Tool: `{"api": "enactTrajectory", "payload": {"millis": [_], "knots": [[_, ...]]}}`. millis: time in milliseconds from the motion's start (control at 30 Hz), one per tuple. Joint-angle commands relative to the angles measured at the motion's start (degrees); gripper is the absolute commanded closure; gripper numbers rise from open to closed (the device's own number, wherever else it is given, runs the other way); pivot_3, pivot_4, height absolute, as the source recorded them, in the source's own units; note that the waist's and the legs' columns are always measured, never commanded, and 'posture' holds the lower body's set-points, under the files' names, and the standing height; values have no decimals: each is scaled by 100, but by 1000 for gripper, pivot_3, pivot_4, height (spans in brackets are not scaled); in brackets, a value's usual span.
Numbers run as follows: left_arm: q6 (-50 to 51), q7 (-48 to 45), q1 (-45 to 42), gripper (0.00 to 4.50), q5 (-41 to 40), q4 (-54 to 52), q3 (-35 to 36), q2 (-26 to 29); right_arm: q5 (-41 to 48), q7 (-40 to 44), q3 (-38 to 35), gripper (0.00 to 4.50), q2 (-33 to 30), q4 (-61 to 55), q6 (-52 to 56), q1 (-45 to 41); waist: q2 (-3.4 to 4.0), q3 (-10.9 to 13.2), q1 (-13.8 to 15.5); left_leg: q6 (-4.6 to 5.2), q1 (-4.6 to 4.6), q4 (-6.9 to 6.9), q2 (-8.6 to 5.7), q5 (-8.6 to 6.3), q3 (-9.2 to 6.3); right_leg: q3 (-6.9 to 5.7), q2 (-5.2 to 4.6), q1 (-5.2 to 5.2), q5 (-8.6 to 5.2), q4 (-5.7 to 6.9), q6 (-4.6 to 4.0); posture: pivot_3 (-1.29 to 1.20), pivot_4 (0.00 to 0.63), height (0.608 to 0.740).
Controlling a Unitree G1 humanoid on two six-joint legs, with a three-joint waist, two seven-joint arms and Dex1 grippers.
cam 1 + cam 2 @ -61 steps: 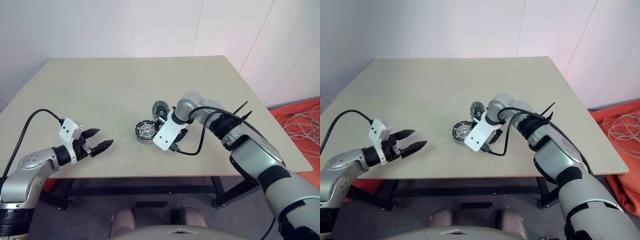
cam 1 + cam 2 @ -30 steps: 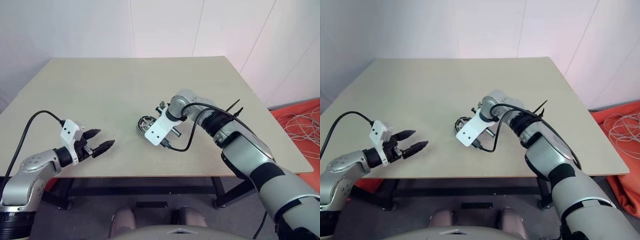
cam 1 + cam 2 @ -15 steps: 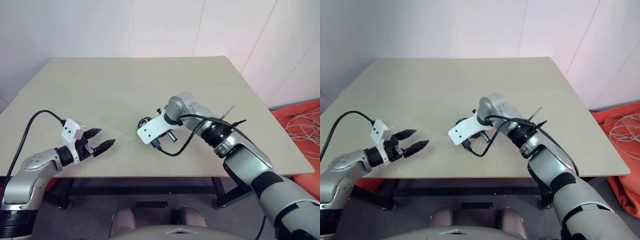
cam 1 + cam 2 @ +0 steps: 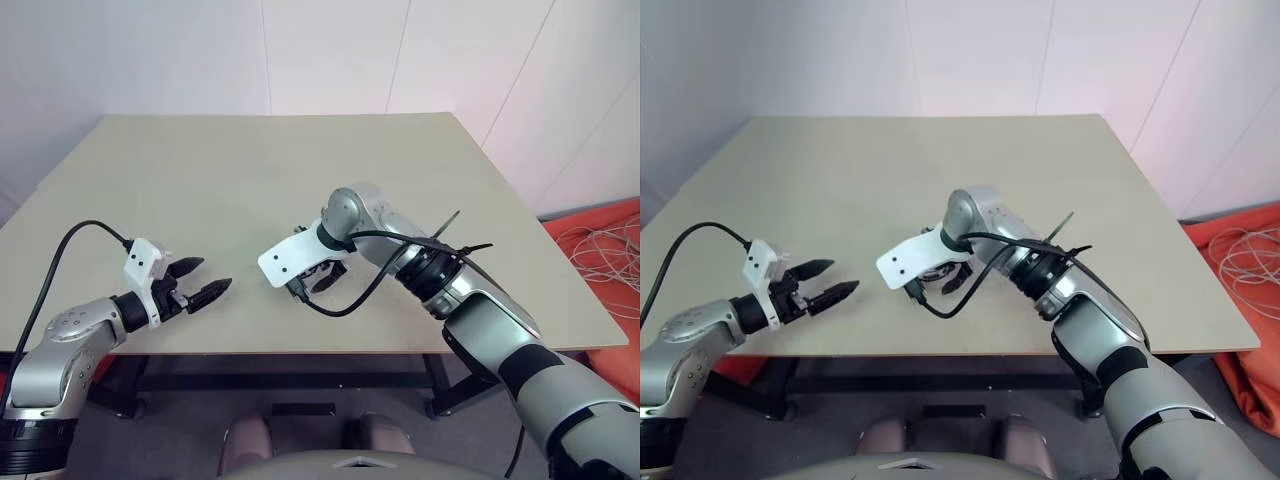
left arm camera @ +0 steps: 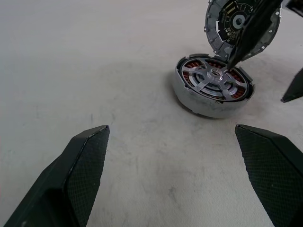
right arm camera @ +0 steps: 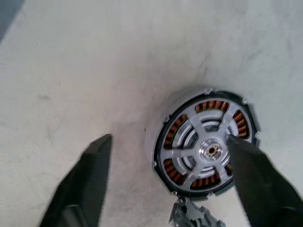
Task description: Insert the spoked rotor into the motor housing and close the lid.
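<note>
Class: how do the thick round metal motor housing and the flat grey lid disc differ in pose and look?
Pose: the thick silver-rimmed motor housing lies flat; the flat grey lid disc stands tilted on edge beside it. Look: the housing is deep, with copper-brown windings; the lid is thin, with a dark centre. Both are round, silvery and about equally wide.

Right tool (image 6: 165, 184) is opening and has shifted left over the motor housing (image 5: 213, 92), spoked rotor (image 6: 208, 150) seated inside.

A pale beige desk (image 4: 230, 170) on a dark frame stands against plain white panelled walls (image 4: 330, 50), with grey floor (image 4: 180, 430) beneath and orange fabric (image 4: 600, 240) with coiled white cable (image 4: 598, 243) alongside.
</note>
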Motion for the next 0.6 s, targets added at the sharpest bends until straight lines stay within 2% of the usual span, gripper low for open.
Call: {"api": "enactTrajectory", "payload": {"millis": [33, 367, 500, 600], "knots": [[-74, -45, -157, 0, 31, 3, -32, 0, 306, 258, -245, 35, -34, -704, 419, -138, 0, 0, 2, 0, -1, 0, 0, 0, 0, 0, 0, -1, 0, 0, 0, 0, 0, 740], [-51, -141, -217, 0, -3, 82, -46, 46, 1627, 581, -1107, 35, -269, -1330, 1432, -807, 0, 0, 12, -3, 3, 0, 0, 2, 0, 1, 0, 1, 0, 1, 1, 0, 0, 740], [-46, -174, -230, 0, 4, 108, -15, 71, 2227, 639, -1430, 35, -490, -1252, 1781, -1028, 0, 0, 21, -3, 4, 0, 0, 2, -1, 1, 0, 3, -1, 0, 1, 0, 0, 740], [-49, -157, -221, 0, 6, 108, 24, 79, 2583, 222, -1932, 35, -603, -695, 1962, -1199, 0, 0, 20, -3, 3, -1, 0, 2, -1, 0, 0, 2, 0, 0, 1, 0, 0, 740]]}}
